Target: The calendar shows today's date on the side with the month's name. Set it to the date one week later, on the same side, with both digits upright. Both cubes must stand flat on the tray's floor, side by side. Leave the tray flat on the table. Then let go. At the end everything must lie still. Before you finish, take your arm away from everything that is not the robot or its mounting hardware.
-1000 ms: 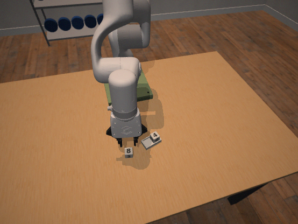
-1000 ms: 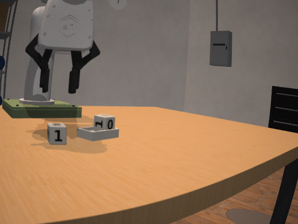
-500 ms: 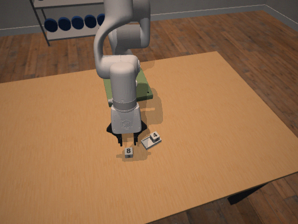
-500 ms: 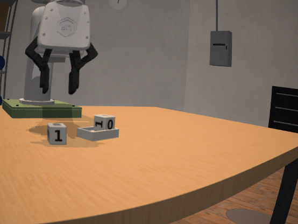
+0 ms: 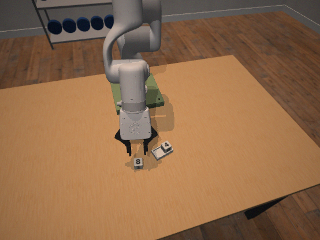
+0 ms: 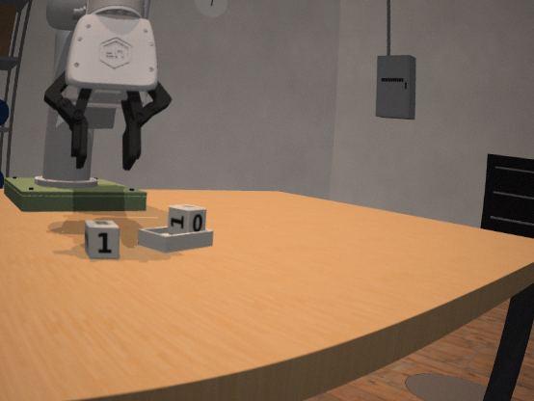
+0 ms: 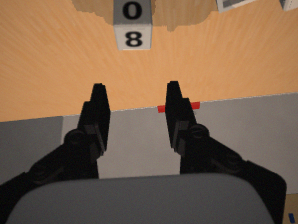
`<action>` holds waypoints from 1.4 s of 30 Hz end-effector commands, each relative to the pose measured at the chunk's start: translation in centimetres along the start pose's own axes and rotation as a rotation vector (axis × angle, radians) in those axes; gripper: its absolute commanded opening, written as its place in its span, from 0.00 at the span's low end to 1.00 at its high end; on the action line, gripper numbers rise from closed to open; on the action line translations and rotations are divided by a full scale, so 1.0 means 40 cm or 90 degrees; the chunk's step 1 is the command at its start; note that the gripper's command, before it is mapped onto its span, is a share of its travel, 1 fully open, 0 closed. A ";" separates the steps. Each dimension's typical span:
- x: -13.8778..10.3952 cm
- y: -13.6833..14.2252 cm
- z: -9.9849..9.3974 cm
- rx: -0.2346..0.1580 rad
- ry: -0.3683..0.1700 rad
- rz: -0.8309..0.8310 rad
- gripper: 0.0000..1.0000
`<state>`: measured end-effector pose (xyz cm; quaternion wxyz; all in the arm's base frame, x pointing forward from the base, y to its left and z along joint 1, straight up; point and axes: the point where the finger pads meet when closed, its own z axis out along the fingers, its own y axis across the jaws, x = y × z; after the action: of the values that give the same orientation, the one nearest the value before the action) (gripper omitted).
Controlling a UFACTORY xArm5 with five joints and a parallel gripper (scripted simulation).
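Observation:
A white cube [image 5: 138, 163] [image 6: 102, 239] [image 7: 132, 24] stands on the bare table left of the tray, with 8 on top and 1 on the side facing the exterior camera. The small white tray [image 5: 157, 153] [image 6: 164, 239] [image 7: 234, 4] lies flat and holds the second cube [image 5: 166, 146] [image 6: 187, 219] at its right end, 4 on top, 0 and a sideways 1 on its sides. My gripper [image 5: 137, 153] [image 6: 103, 161] [image 7: 137, 97] hangs in the air above and behind the loose cube, fingers half apart with nothing between them.
The arm's green base plate [image 5: 156, 95] [image 6: 77, 197] sits well behind the cubes. A shelf with blue discs [image 5: 76, 24] stands off the table at the back. A grey box [image 6: 395, 87] hangs on the wall.

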<state>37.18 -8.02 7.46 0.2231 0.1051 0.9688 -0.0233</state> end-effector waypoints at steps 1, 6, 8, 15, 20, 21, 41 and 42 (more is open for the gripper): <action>-0.003 0.000 0.002 0.000 -0.018 0.000 0.49; 0.001 0.000 0.005 0.000 -0.072 0.000 0.49; 0.003 0.000 0.004 0.000 -0.091 0.000 0.49; 0.005 0.000 0.002 0.000 -0.103 0.000 0.49; 0.005 0.000 0.002 0.000 -0.103 0.000 0.49; 0.005 0.000 0.002 0.000 -0.103 0.000 0.49; 0.013 0.000 0.017 -0.001 -0.103 0.000 0.49; 0.014 0.000 0.019 -0.001 -0.103 0.000 0.49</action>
<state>36.94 -7.96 6.73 0.2996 0.1029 0.9480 -0.0313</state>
